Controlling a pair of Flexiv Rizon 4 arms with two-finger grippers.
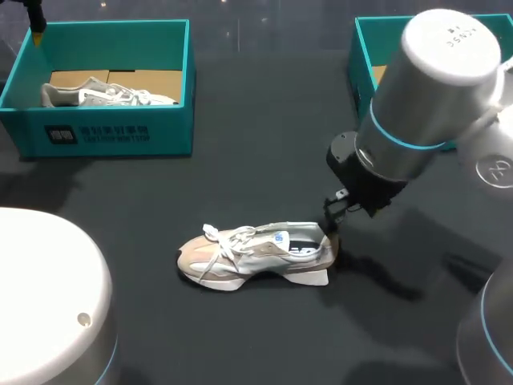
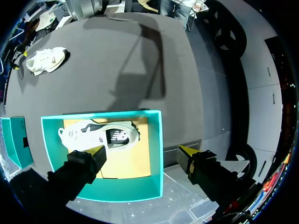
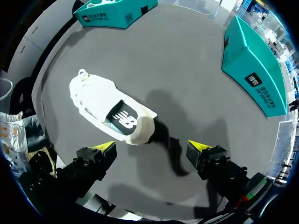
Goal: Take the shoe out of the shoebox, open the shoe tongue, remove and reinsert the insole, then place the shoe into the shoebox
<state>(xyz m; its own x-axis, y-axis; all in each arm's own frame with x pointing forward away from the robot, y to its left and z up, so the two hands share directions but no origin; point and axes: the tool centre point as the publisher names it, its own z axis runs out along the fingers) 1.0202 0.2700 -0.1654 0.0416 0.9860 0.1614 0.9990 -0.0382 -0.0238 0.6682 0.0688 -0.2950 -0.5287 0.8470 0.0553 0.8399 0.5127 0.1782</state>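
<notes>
Right tool (image 3: 153, 147): fingers spread, nothing held. It hangs just behind and above the heel of the shoe (image 1: 252, 255), not touching it as far as I can see.

Shoe: out of its box, sole down on the table (image 1: 264, 144), near the middle. Its long axis runs across the table, toe toward my left side and heel toward my right. The dark insole (image 3: 122, 119) shows through the opening, seated in place. The laces look loose over the tongue.

Right box (image 1: 365, 60): at the far right, largely hidden behind my right arm.

Left box (image 1: 112, 132): at the far left, holding a second shoe (image 1: 104, 95).

Left tool (image 2: 140, 153): fingers spread, empty, above the left box and well apart from the shoe on the table.

Risk, in my judgement: nothing braces the shoe. A pull on the tongue or insole from the heel end alone could drag or tip the whole shoe rather than free the part. A pinch on the soft heel collar could also fold it and trap the insole.
</notes>
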